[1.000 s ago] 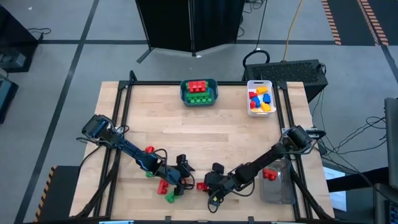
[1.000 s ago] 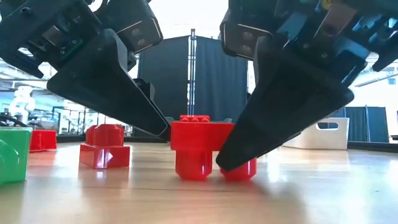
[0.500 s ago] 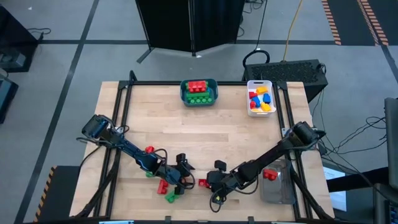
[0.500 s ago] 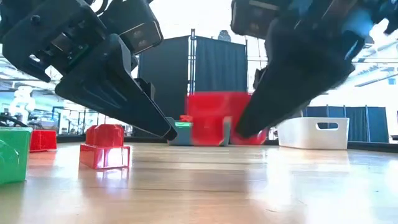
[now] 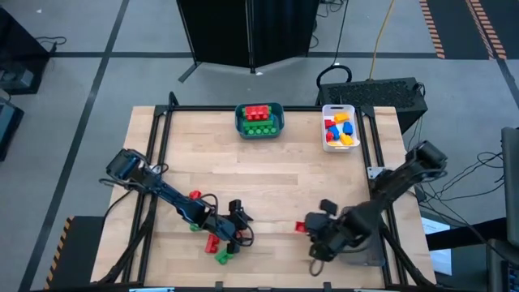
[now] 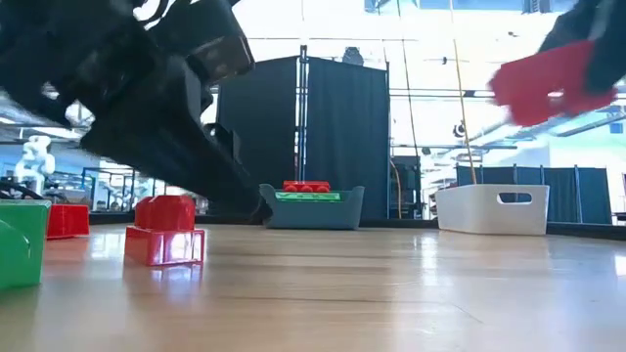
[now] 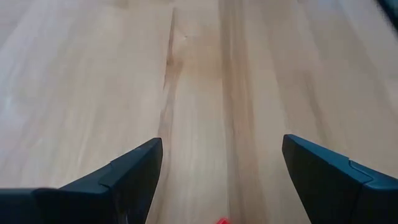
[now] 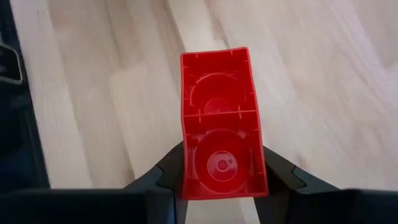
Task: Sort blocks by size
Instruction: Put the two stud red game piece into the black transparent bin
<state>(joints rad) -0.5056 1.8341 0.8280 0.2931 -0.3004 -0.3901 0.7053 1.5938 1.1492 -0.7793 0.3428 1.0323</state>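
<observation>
The right claw [image 8: 221, 177] grips a red block [image 8: 221, 124] by one end, lifted off the counter [image 5: 268, 174] just beside the clear bin [image 5: 369, 253]. The left claw [image 5: 237, 225] hangs open over the leftover blocks [image 5: 212, 246], well apart from that bin. With most of the block jutting past the fingers, a jolt could twist it loose short of the bin.

No text, label, brand, number or sign can be read anywhere in these views.
</observation>
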